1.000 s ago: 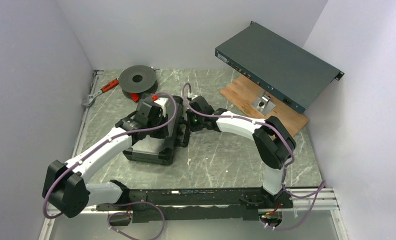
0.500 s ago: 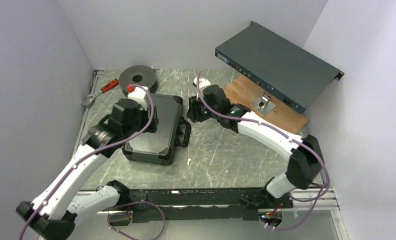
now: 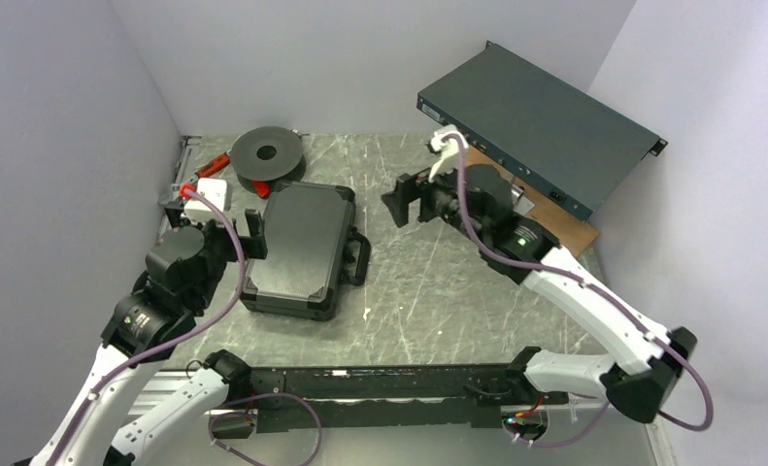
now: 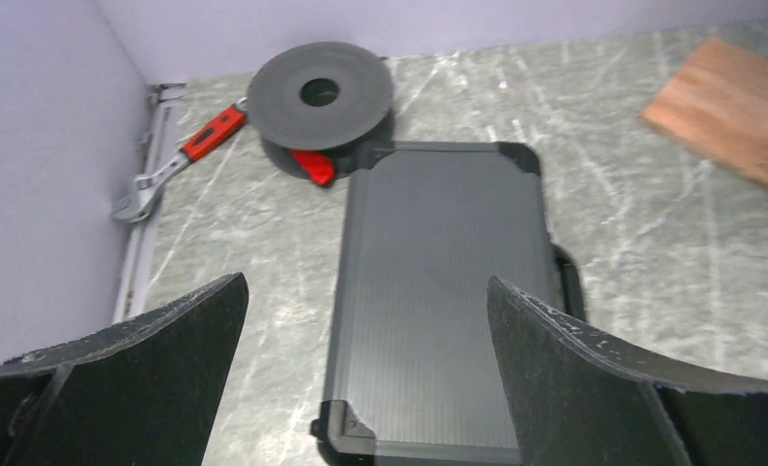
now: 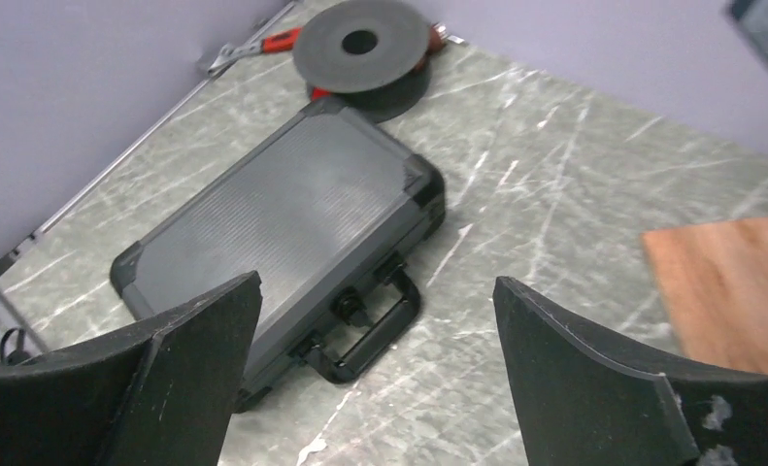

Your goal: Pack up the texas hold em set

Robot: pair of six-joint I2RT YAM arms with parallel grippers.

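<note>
A: Both claws, left gripper [image 4: 365, 283] and right gripper [image 5: 377, 283], gape empty; the black briefcase [image 3: 297, 248] lies shut, flat, just beside the spool [image 3: 266, 150].
B: I cannot tell whether its latches [image 5: 349, 309] caught. Hoisted by the handle [image 5: 375, 335], the lid [image 5: 292, 209] might swing open.

Black hard briefcase [image 3: 302, 248], ribbed lid shut. Lies flat just ahead of the left gripper [image 3: 215, 223], not touched by it. Carries its handle [image 3: 361, 257] on the long side facing the right gripper [image 3: 409, 197], well apart from it.
</note>
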